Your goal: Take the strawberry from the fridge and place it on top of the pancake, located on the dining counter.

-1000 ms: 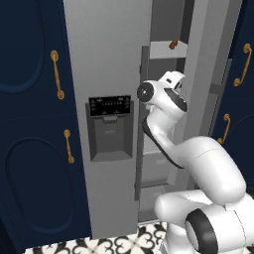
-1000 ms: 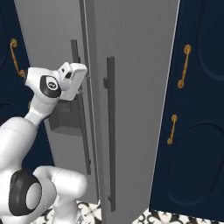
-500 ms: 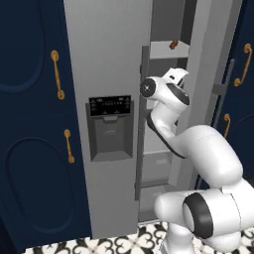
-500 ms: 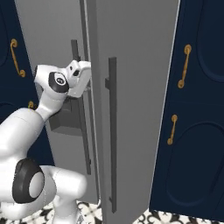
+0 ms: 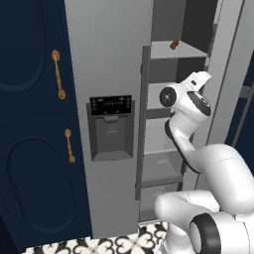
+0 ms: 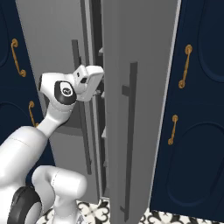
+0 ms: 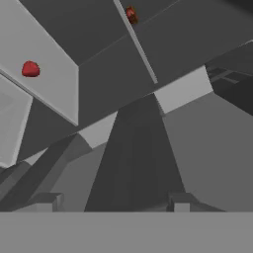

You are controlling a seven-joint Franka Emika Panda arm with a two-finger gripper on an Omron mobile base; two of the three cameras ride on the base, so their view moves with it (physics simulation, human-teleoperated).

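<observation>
The fridge (image 5: pixel 109 59) stands with its dispenser door closed and its other door (image 6: pixel 144 52) swung open. My arm reaches through the gap, and the white hand (image 5: pixel 198 82) is level with the middle shelves. In the hand view the strawberry (image 7: pixel 30 69), small and bright red, lies on a light grey shelf at the upper left, well away from the fingers. My gripper (image 7: pixel 114 202) is open, its fingertips (image 7: pixel 49 201) set apart with nothing between them. The pancake and the dining counter are out of view.
A brownish-orange oblong item (image 5: pixel 173 44) sits on the top shelf, also visible in the hand view (image 7: pixel 131 15). Navy cabinets with gold handles (image 5: pixel 58 74) (image 6: pixel 184 65) flank the fridge. The open door's edge and its long handle (image 6: pixel 130 131) stand close beside the arm.
The hand has pushed further to the right and deeper between the fridge doors. The open fridge door has swung further open; the cabinets have not moved.
</observation>
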